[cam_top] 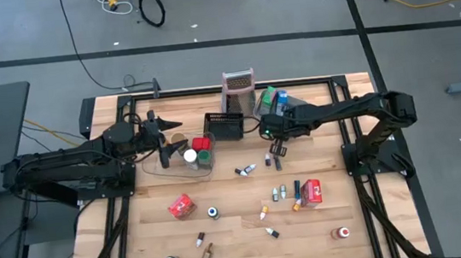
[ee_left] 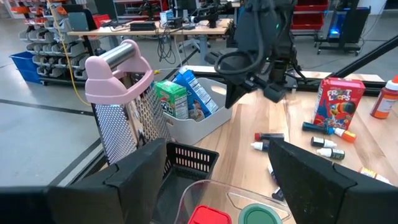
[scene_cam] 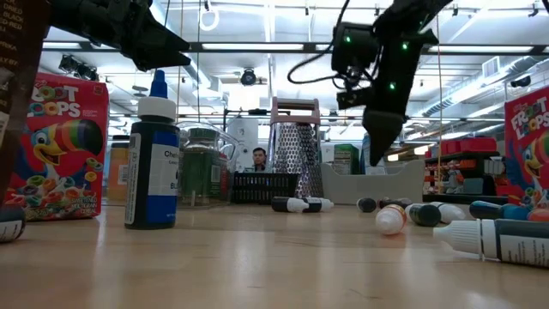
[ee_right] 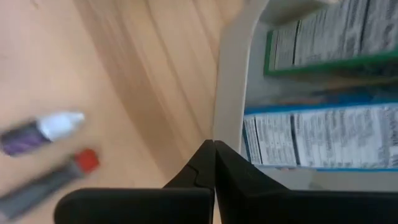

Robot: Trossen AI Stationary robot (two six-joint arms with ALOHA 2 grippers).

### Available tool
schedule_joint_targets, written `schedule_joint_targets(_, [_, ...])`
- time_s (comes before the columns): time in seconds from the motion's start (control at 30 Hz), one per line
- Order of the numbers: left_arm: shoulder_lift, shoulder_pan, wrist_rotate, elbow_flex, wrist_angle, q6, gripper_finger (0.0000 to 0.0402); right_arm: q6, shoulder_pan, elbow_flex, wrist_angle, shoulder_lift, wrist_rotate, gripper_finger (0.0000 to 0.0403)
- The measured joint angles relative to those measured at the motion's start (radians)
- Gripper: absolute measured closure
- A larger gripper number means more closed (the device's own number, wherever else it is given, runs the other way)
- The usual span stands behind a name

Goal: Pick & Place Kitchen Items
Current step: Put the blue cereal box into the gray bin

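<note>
My left gripper [cam_top: 171, 139] hangs open over the clear tub [cam_top: 204, 164], which holds a red jar [cam_top: 201, 143], a white jar [cam_top: 190, 156] and a green jar [cam_top: 205, 157]. The left wrist view shows the red lid [ee_left: 208, 216] and the green lid [ee_left: 264, 216] below the spread fingers. My right gripper [cam_top: 277, 148] is shut and empty, above the table at the near rim of the grey tray [ee_right: 233, 93]. A green packet [cam_top: 268, 97] and a blue packet [cam_top: 282, 102] stand in the tray. Two small bottles [ee_right: 40, 134] lie on the wood just beside the right gripper.
A silvery box grater [cam_top: 239, 89] and a black mesh basket [cam_top: 223, 125] stand between the arms at the far side. On the near half of the table lie two red packets [cam_top: 181, 205] [cam_top: 310, 191], several tiny bottles [cam_top: 279, 194] and scattered jars [cam_top: 213, 212] [cam_top: 340, 232].
</note>
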Motion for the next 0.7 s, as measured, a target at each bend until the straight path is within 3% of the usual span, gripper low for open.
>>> schedule_joint_targets(0.2, [0.000,0.000,0.000,0.000,0.004,0.000,0.0111,-0.041,-0.030,-0.050,0.068,0.000,0.130,0.0401])
schedule_joint_targets(0.33, [0.000,0.000,0.000,0.000,0.004,0.000,0.0111,-0.057,-0.061,-0.052,0.105,0.000,0.111,0.0401])
schedule_joint_targets(0.5, [0.000,0.000,0.000,0.000,0.004,0.000,0.0111,-0.046,-0.102,-0.052,0.090,0.000,0.011,0.0401])
schedule_joint_targets(0.7, [0.000,0.000,0.000,0.000,0.004,0.000,0.0111,-0.068,-0.127,-0.052,0.118,0.007,0.036,0.0401])
